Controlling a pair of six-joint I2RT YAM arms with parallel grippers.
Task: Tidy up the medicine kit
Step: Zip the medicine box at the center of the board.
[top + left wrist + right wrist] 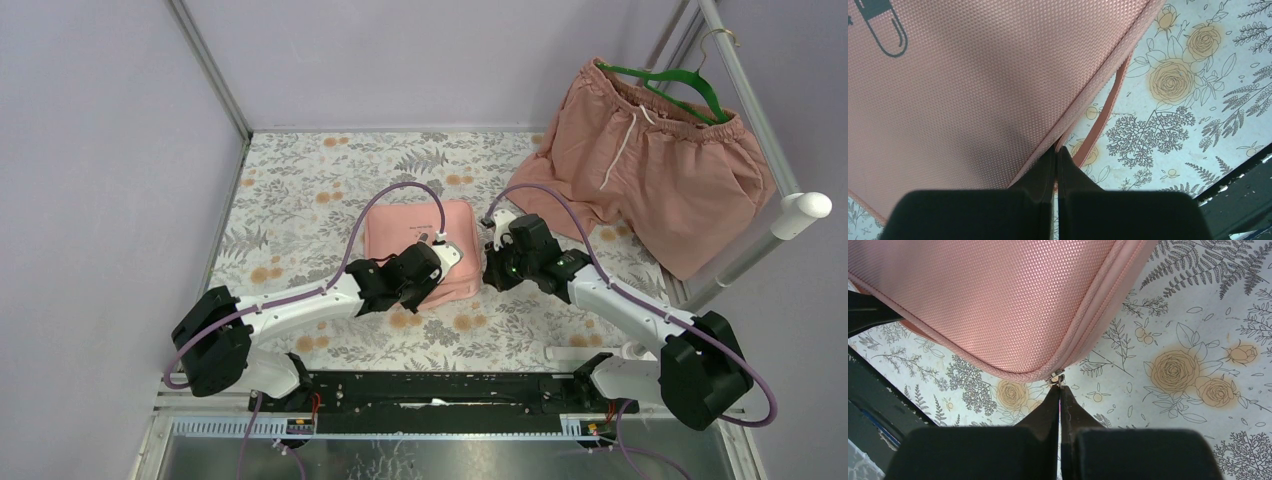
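The medicine kit (410, 235), a pink zip case lying closed, is in the middle of the floral cloth. Its textured lid with the dark pill logo (885, 30) fills the left wrist view. My left gripper (1057, 148) is shut at the middle of the kit's near rim, with a sliver of pink fabric pinched between its tips. A pink strap (1103, 112) loops beside them. My right gripper (1060, 388) is shut at the kit's rounded corner (1038, 372), nipping the small metal zipper pull (1056, 376). In the top view the left gripper is at the kit's near side, the right one at its near right corner.
Pink drawstring shorts (655, 170) on a green hanger (690, 85) drape over the back right of the cloth. A white post (800, 212) slants along the right edge. Pale lavender walls close in left and back. A black rail (430, 392) runs along the near edge.
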